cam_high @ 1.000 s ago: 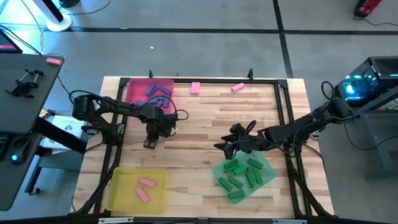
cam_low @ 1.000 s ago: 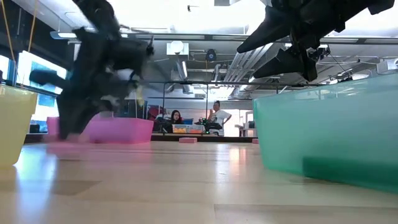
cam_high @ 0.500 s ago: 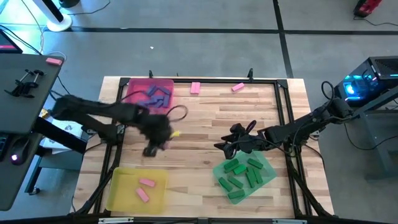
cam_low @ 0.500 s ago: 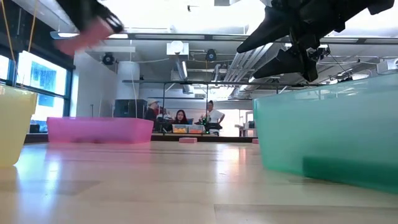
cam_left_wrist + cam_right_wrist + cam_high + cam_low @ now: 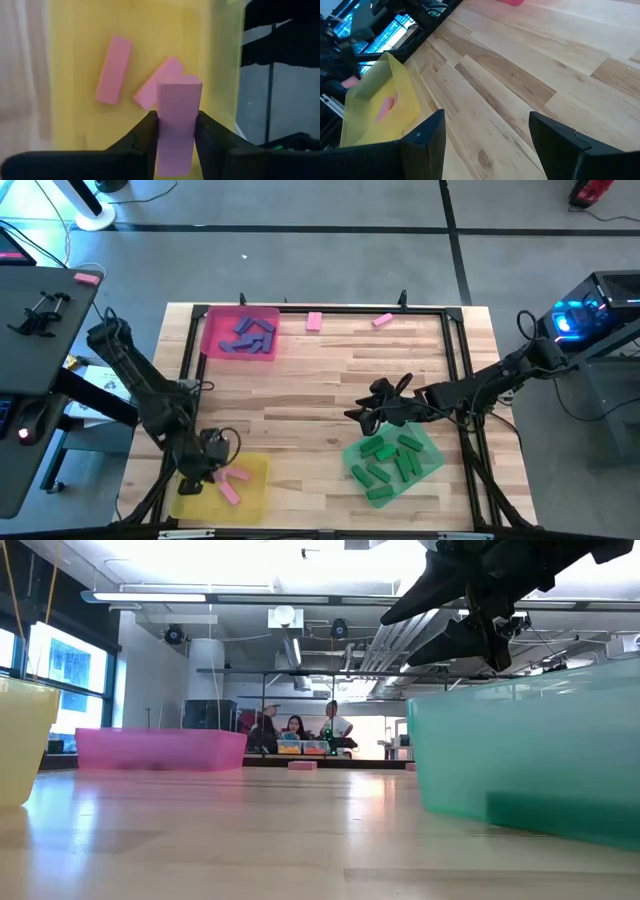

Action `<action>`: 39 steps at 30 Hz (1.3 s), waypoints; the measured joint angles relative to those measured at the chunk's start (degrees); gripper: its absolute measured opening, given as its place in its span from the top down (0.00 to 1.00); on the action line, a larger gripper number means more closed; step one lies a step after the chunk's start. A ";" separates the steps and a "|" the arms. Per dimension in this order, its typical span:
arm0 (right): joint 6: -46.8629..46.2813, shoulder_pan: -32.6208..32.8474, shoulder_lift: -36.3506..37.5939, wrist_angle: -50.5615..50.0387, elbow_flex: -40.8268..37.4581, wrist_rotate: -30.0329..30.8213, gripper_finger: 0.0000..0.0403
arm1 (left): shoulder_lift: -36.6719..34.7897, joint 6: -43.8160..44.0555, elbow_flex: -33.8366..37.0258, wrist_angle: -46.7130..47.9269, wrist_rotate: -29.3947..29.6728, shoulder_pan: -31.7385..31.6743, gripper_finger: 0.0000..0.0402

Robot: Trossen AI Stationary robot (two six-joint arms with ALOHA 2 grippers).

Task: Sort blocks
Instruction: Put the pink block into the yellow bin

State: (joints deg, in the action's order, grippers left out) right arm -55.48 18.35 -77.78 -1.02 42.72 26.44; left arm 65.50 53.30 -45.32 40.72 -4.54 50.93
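My left gripper [image 5: 203, 465] hangs over the yellow tray [image 5: 255, 498] at the table's near left, shut on a pink block [image 5: 179, 100]. Two more pink blocks [image 5: 114, 70] [image 5: 159, 86] lie flat on the tray's floor below it. My right gripper [image 5: 360, 417] stands open and empty above the bare wood, just beyond the green tray [image 5: 432, 442] that holds several green blocks [image 5: 385, 462]. Purple blocks [image 5: 246, 335] lie in the pink tray [image 5: 213, 330] at the far left. My left gripper pinches the pink block by its two long sides [image 5: 162, 125] between its two fingers. The fingers slant down from above, and the block lies along them. Its free end [image 5: 180, 85] sticks out past the fingertips. The block is lifted clear above the yellow tray.
Two loose pink blocks [image 5: 314, 321] [image 5: 382, 321] lie by the table's far edge. A black frame rail [image 5: 330, 311] runs round the tabletop. Bare wood stretches between the trays in the table's middle. People sit in the room behind the table [image 5: 300, 728].
My left gripper has lifted from the wood near the pink tray and swung toward the table's near left edge, turning as it went. It now hangs over the yellow tray, out of the low view. The pink block has gone with it, lifted clear.
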 joint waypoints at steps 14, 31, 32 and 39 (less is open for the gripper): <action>-5.66 -0.04 -0.02 8.39 0.00 0.02 0.45 | 1.66 -3.50 1.11 0.58 -17.24 -10.15 0.35; -3.63 -30.99 -0.92 -7.58 11.68 -1.67 0.53 | -9.19 -37.87 -2.29 -18.90 14.36 -48.83 0.34; -1.01 -34.43 -1.20 -10.75 12.78 -2.66 0.58 | -8.83 -38.21 -2.30 -20.04 14.33 -51.83 0.34; 14.70 -53.09 -5.22 -14.97 12.16 -11.92 0.96 | -5.23 -28.70 -2.30 -22.26 14.35 -69.19 0.34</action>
State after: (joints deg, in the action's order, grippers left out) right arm -40.78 -34.74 -83.00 -15.99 54.88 14.51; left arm 60.28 24.61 -47.61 18.46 9.80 -18.26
